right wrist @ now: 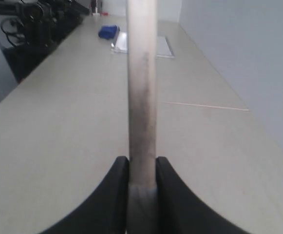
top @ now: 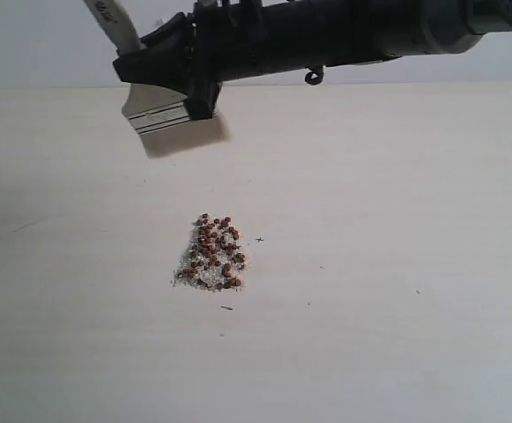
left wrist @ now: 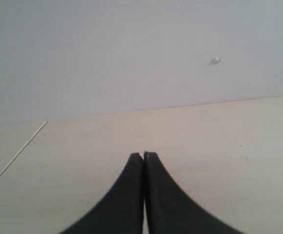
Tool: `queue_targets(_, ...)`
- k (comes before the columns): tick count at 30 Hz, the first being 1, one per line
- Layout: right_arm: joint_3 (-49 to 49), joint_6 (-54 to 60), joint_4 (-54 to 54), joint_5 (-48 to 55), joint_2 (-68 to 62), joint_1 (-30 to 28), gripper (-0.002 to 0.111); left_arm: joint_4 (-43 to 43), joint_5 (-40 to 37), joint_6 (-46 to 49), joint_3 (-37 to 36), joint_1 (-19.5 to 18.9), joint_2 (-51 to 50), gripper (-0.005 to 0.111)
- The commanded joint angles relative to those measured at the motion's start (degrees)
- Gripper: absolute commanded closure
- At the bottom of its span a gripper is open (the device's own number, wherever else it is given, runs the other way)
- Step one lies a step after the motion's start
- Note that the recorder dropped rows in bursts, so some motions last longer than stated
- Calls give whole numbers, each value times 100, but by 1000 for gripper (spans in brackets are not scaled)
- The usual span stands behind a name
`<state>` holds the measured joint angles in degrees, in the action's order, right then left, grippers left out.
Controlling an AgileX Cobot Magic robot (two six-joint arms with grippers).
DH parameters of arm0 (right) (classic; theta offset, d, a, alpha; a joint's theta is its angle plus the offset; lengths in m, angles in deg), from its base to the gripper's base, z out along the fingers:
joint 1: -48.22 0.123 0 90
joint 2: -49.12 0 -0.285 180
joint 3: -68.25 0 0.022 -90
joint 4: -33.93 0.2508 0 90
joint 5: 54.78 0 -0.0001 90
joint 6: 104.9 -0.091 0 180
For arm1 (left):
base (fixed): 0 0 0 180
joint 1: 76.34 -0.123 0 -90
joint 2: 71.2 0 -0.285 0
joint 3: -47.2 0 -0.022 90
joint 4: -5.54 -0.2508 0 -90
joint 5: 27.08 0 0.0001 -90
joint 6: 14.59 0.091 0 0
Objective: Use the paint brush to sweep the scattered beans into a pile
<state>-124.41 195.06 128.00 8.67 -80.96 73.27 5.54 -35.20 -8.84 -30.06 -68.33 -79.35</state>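
Note:
The beans (top: 213, 254) lie in one small pile of reddish-brown grains and pale crumbs at the middle of the pale table (top: 396, 264). Held in the air behind and to the left of the pile is the paint brush (top: 163, 115), its white bristles (top: 188, 138) pointing down toward the table. My right gripper (top: 194, 92) reaches across from the right and is shut on the brush just above its silver band. In the right wrist view the wooden handle (right wrist: 141, 97) runs out from between the gripper's (right wrist: 142, 163) jaws. My left gripper (left wrist: 144, 156) is shut and empty over bare table.
A few dark specks (top: 260, 239) dot the table near the pile. Far down the table lie a blue object (right wrist: 108, 31) and a white sheet (right wrist: 163, 46), with dark equipment (right wrist: 39, 24) beside that end. A pale wall (left wrist: 131, 53) borders the table.

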Motion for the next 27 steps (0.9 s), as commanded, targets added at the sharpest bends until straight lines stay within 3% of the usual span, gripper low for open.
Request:
queue_targets(1, -371, 76, 150, 652, -667, -487, 108, 37, 8, -2, 4, -6, 37, 107)
queue_targets(14, -1368, 76, 37, 652, -2033, -669, 108, 37, 8, -2, 4, -6, 37, 107)
queue_targets(27, -1397, -359, -335, 652, -2436, -637, 108, 37, 8, -2, 4, -6, 37, 107)
